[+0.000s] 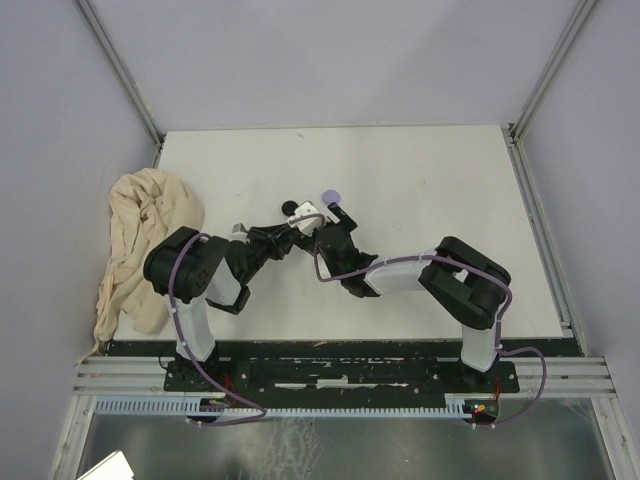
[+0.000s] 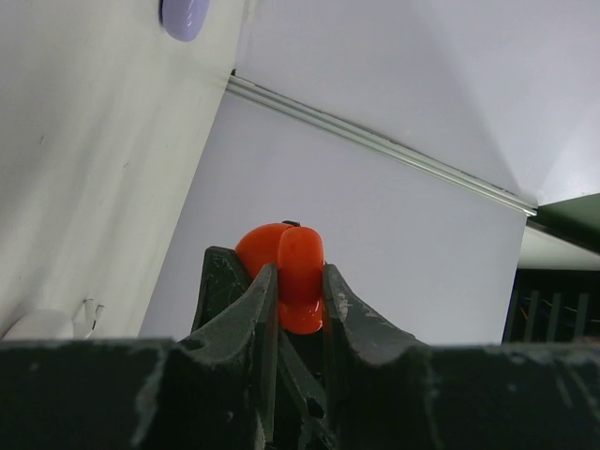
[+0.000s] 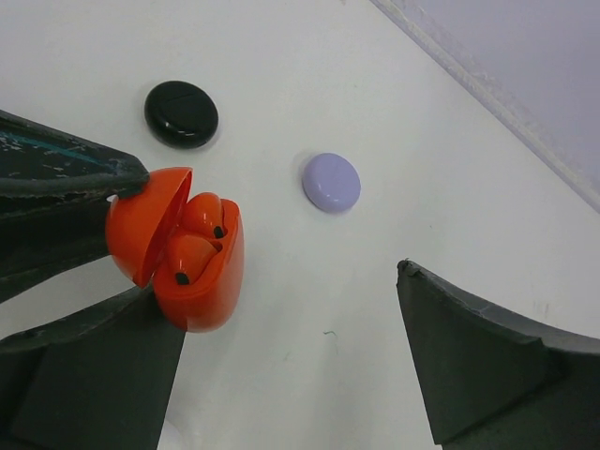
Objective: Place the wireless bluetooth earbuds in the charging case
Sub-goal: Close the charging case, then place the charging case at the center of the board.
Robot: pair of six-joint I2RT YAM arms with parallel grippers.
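From above, we see both arms meeting over the middle of the bench (image 1: 430, 180). A lilac disc (image 1: 331, 197) and a black disc (image 1: 289, 208) lie just beyond them, and a cloth (image 1: 140, 240) is heaped far to the left.

At the left wrist, the left fingers (image 2: 225, 291) pinch a red case (image 2: 286, 277).

At the right wrist, we find the case open with two red earbuds (image 3: 190, 255) seated inside. The right fingers (image 3: 469, 356) are spread wide, one on each side of the case. The black disc lies above the case, the lilac one to its right.
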